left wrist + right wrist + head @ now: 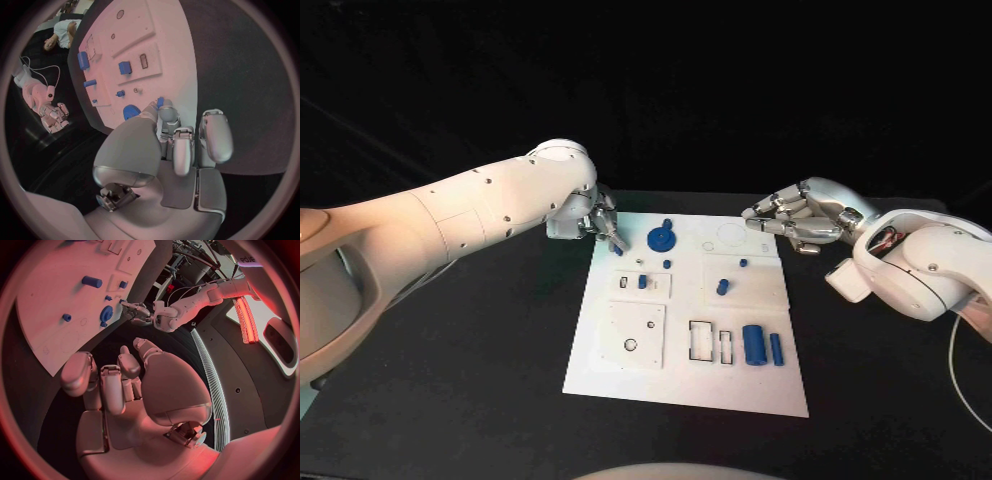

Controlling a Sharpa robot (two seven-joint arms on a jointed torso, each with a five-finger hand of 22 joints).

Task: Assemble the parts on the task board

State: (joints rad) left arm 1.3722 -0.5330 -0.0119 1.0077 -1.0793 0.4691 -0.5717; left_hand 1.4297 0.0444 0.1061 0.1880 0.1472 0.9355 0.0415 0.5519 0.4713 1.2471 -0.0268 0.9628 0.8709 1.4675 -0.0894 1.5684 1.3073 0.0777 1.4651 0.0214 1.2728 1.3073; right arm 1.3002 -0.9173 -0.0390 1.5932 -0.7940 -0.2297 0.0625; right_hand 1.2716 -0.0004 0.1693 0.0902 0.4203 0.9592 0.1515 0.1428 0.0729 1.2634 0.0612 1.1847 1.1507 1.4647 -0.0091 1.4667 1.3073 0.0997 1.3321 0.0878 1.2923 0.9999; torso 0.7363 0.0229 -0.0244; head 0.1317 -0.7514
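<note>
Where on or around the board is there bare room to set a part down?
Bare black table lies left of the task board, and more right of it below the right hand. The board's near strip is bare. Crowded: the far left corner, where the left hand is closing on a small blue part beside the blue disc.

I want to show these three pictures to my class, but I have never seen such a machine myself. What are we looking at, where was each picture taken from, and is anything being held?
This is a robot with two white arms, each ending in a silver hand. The square picture looks down from its head; the two round ones come from cameras at its wrists.

On the black table lies a white task board carrying small blue parts, such as a round blue piece and a blue cylinder.

The left hand reaches over the board's far corner, and its fingers are closing on a small blue part. The right hand is beside the board, with its fingers curled and nothing in it.
</note>
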